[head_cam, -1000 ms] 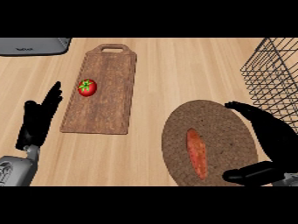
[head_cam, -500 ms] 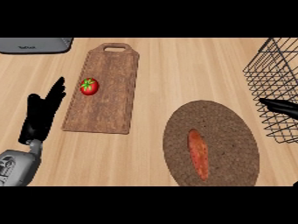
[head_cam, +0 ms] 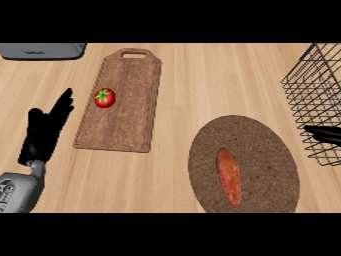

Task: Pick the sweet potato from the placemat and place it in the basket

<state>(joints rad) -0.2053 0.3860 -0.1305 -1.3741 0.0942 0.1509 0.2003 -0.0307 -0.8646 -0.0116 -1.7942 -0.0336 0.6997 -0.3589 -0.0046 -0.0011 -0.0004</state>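
Observation:
An orange sweet potato [head_cam: 229,176] lies lengthwise on a round brown placemat [head_cam: 261,145] at the lower right. A black wire basket [head_cam: 317,85] stands at the right edge, beyond the placemat. Only the straight fingers of my right hand [head_cam: 334,135] show, at the right edge in front of the basket's near side and to the right of the placemat, holding nothing. My left hand [head_cam: 43,134] rests open at the left with its fingers up, beside the cutting board.
A long wooden cutting board [head_cam: 132,80] lies left of centre with a red tomato [head_cam: 104,98] on it. A grey appliance [head_cam: 38,49] sits at the top left corner. Bare wooden counter [head_cam: 217,80] separates the board from the basket.
My right hand has drawn away from above the placemat, out to the right edge beside the basket. The sweet potato still lies on the mat. The left hand has hardly moved.

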